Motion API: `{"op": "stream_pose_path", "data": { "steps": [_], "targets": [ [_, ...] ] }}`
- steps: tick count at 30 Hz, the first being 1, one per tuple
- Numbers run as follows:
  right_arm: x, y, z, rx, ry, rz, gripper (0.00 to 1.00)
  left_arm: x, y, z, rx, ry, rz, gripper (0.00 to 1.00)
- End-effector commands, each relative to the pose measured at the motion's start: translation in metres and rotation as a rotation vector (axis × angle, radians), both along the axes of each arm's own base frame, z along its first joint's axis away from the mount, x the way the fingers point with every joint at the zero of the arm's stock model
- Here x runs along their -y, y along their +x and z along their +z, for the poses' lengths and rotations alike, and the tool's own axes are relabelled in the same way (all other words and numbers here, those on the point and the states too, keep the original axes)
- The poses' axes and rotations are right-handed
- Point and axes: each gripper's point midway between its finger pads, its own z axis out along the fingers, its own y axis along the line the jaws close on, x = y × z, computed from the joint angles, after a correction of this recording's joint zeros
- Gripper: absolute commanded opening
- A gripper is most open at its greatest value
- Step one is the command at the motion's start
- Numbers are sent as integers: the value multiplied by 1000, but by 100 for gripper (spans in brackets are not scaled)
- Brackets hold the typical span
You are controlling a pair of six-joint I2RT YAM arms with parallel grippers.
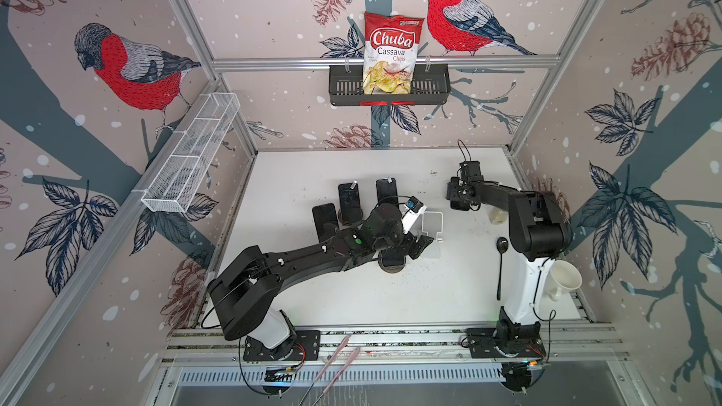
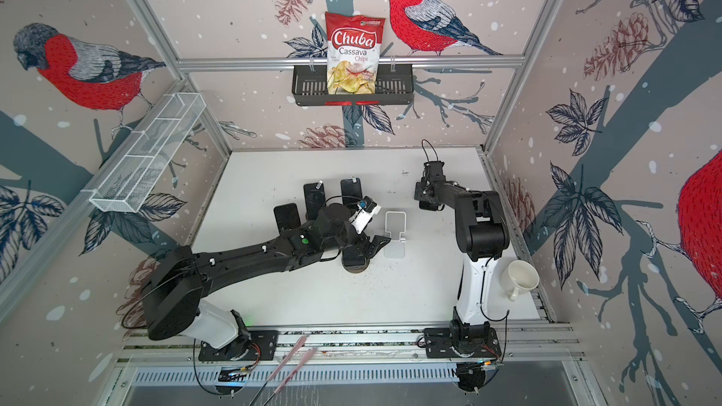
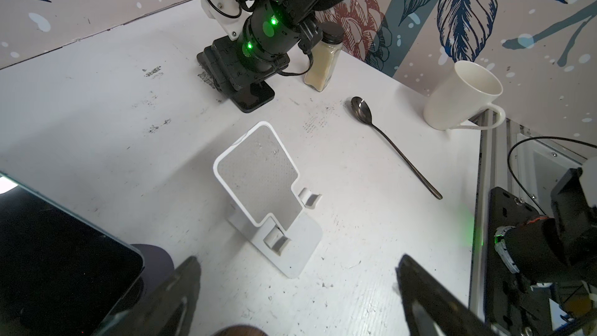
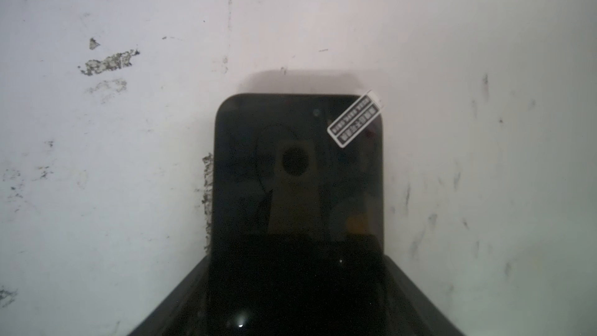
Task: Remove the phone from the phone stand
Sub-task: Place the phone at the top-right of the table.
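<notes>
Phone (image 4: 298, 172) lies flat on table (image 4: 97, 156), off the white phone stand (image 3: 258, 182) — long axis runs straight ahead from between right gripper (image 4: 297, 263) fingers, which flank both long edges; squeezing or loosened, cannot tell. Left gripper (image 3: 297, 261) spread wide, empty — stand just ahead.

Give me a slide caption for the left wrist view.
Open left hand faces the empty phone stand; beyond, the right hand holds a black phone against the table.

Left arm (image 1: 304, 256), right arm (image 1: 537, 224) — matte black links, white base segments (image 1: 531, 287), green LEDs (image 3: 274, 21), looping black cables (image 1: 465, 150).
</notes>
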Motion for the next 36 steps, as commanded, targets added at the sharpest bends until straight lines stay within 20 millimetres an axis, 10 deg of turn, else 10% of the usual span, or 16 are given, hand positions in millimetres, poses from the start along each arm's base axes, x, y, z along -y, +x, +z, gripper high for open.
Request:
{"op": "stream_pose_path", "data": {
  "steps": [1,19,36],
  "targets": [
    [6,-89,-55,-407,-44,63,77,0,0,4,12,-8,5,94],
    [13,-81,-42,-376,-70,37,100,0,1,4,19,0,7,94],
    [8,-59,47,-149,-47,-15,99,5,14,1,13,90,69,93]
  ]
}}
